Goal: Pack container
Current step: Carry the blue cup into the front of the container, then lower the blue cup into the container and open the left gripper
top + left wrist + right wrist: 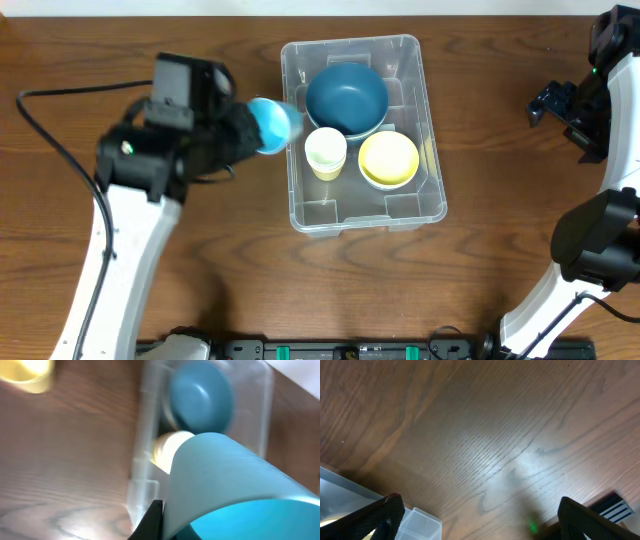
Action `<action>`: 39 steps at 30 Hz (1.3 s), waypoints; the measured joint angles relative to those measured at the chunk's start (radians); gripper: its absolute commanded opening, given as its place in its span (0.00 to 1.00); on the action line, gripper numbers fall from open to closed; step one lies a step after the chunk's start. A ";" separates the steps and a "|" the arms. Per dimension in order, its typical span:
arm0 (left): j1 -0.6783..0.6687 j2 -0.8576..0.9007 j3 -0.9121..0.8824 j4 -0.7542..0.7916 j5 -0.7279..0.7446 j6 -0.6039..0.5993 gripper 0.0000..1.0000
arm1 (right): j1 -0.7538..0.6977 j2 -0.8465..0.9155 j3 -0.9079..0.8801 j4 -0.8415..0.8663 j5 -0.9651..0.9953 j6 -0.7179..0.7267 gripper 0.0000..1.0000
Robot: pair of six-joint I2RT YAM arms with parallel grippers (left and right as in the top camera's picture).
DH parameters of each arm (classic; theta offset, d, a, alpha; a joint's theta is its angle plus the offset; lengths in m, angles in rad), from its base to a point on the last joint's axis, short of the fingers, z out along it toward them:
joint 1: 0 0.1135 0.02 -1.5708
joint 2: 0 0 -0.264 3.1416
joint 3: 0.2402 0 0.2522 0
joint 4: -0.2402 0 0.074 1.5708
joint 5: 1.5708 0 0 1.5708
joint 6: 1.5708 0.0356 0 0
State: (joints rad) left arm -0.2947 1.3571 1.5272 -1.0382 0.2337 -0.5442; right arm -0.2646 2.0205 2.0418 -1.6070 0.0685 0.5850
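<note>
The clear plastic container (412, 205) sits mid-table. It holds a dark blue bowl (346, 97), a pale cup (325, 152) and a yellow bowl (388, 160). My left gripper (250, 130) is shut on a light blue cup (272, 124), held tilted just outside the container's left wall. In the left wrist view the blue cup (230, 485) fills the lower right, with the container (142, 460), the dark blue bowl (201, 396) and the pale cup (167, 445) beyond it. My right gripper (560, 105) is open and empty at the far right; its fingers (477, 517) frame bare wood.
A blurred yellow object (27, 375) lies on the table at the top left of the left wrist view. A container corner (415, 525) shows at the lower left of the right wrist view. A black cable (50, 120) runs along the left side.
</note>
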 measured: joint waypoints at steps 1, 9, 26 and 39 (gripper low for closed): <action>-0.033 -0.002 0.000 0.000 -0.008 0.000 0.06 | 0.000 0.000 0.000 0.000 0.000 0.000 0.99; -0.266 0.137 0.000 0.009 -0.080 0.000 0.06 | 0.000 0.000 0.000 0.000 0.000 0.000 0.99; -0.323 0.345 -0.001 -0.028 -0.107 -0.006 0.06 | 0.000 0.000 0.000 0.000 0.000 0.000 0.99; -0.322 0.504 -0.014 -0.017 -0.163 -0.006 0.06 | 0.000 0.000 0.000 0.000 0.000 0.000 0.99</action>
State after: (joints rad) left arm -0.6170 1.8610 1.5131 -1.0554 0.0711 -0.5499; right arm -0.2646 2.0205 2.0418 -1.6070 0.0681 0.5850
